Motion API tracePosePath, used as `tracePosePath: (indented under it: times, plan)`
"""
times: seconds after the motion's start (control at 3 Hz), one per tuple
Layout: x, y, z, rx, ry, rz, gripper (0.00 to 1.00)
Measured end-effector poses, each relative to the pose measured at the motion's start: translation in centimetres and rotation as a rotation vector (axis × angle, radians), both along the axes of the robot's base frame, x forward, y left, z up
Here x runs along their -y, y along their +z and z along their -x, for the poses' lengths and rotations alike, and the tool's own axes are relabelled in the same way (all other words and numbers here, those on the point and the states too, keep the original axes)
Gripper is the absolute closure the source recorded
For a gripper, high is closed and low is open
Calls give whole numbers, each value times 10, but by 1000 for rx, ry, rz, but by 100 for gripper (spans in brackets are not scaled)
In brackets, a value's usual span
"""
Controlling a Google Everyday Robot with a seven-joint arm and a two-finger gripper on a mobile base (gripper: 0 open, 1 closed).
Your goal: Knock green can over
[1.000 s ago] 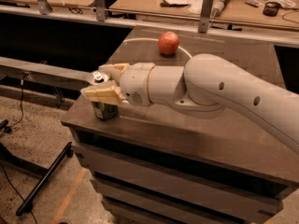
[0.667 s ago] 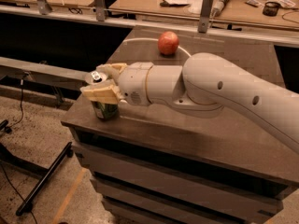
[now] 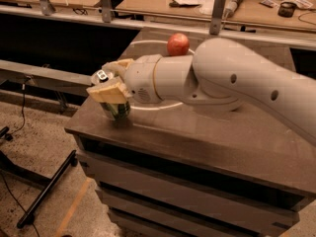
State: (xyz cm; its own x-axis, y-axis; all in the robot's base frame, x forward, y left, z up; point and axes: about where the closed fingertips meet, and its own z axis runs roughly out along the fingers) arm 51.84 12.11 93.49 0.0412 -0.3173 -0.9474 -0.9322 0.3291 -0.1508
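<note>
The green can [image 3: 117,110] sits pinched between the two tan fingers [image 3: 109,93] of the gripper [image 3: 102,80], its silver top poking out above the near finger and its body leaning a little under it. Can and gripper are at the table's [image 3: 197,132] front left corner. Behind the wrist, further back on the table, rests a red apple [image 3: 177,44], partly hidden by the white arm [image 3: 237,83].

Dark drawer cabinet [image 3: 207,142] on speckled floor [image 3: 34,149] — cluttered wooden workbench [image 3: 148,1] behind, metal posts [image 3: 104,1]; warm dim light.
</note>
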Motion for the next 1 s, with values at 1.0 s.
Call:
tracePosePath:
  times: [1.0]
  plan:
    - [-9, 78, 28, 65, 43, 436, 100]
